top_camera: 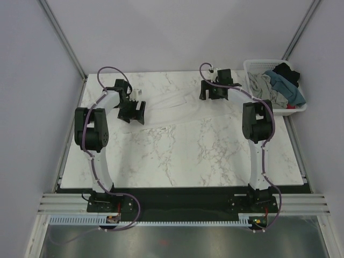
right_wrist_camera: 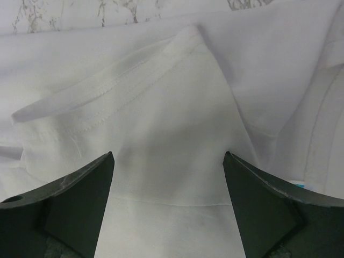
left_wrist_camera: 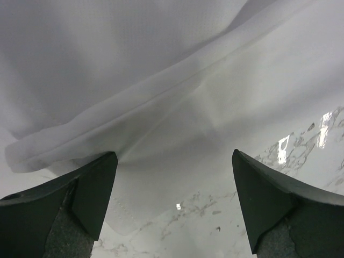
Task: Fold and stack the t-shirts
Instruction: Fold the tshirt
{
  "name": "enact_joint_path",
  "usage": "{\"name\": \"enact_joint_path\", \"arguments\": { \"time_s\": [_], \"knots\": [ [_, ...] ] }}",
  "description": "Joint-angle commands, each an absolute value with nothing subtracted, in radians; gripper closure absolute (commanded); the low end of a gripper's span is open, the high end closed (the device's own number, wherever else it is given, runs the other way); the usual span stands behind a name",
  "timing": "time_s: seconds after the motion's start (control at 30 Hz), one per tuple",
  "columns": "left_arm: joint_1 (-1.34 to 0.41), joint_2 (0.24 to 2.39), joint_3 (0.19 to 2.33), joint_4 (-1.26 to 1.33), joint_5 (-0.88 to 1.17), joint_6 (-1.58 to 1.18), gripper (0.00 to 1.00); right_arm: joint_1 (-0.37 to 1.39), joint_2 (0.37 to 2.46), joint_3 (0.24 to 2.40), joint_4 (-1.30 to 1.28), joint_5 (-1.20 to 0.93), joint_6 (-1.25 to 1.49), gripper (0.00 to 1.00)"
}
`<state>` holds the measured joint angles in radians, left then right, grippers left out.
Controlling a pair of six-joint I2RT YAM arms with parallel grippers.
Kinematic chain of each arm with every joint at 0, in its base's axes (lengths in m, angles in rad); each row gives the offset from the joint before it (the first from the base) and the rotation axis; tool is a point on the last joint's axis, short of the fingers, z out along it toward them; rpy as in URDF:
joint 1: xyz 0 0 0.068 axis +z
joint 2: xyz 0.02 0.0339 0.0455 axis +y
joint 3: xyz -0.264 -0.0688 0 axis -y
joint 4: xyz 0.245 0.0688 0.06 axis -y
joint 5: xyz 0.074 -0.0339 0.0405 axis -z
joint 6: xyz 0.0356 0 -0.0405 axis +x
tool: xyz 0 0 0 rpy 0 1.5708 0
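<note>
Large plain white fabric t-shirt (top_camera: pixel 174 109) spread across far part of white marbled desk (top_camera: pixel 177 156). Left gripper (top_camera: pixel 133 112) and right gripper (top_camera: pixel 212 91) both released, jaws wide, low over shirt, grasping nothing.

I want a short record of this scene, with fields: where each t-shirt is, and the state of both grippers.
white t-shirt: laid across the far part of the table, creased
grey t-shirt, teal t-shirt, black t-shirt: heaped in the basket, far right corner
left gripper: open, at the white shirt's left end
right gripper: open, over a sleeve
folded stack: none seen
</note>
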<state>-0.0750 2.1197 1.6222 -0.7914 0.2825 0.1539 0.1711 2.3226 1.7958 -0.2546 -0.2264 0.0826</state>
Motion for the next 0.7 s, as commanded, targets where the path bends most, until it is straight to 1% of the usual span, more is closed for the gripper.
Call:
{"name": "enact_joint_path", "arguments": {
  "time_s": [0.0,0.2,0.4,0.5,0.6,0.63,0.67],
  "knots": [
    [-0.078,2.039,1.496,-0.842,0.230,0.149,0.04,0.179,2.372,1.855,-0.261,-0.213,0.087,0.08],
    [-0.115,1.918,1.326,-0.830,0.238,0.141,0.04,0.205,2.404,1.933,-0.252,-0.235,0.100,0.08],
    [-0.176,1.836,1.307,-0.830,0.238,0.141,0.04,0.236,2.422,2.039,-0.235,-0.229,0.078,0.08],
    [-0.181,1.786,1.341,-0.830,0.238,0.141,0.04,0.236,2.364,2.034,-0.241,-0.213,0.069,0.08],
    [-0.181,1.743,1.388,-0.822,0.238,0.141,0.04,0.226,2.263,1.973,-0.250,-0.212,0.098,0.08],
    [-0.181,1.735,1.400,-0.862,0.159,0.191,0.01,0.224,2.208,1.926,-0.253,-0.216,0.113,0.08],
    [-0.179,1.736,1.408,-0.861,0.150,0.198,0.01,0.219,2.182,1.898,-0.255,-0.218,0.127,0.08]
  ]
}}
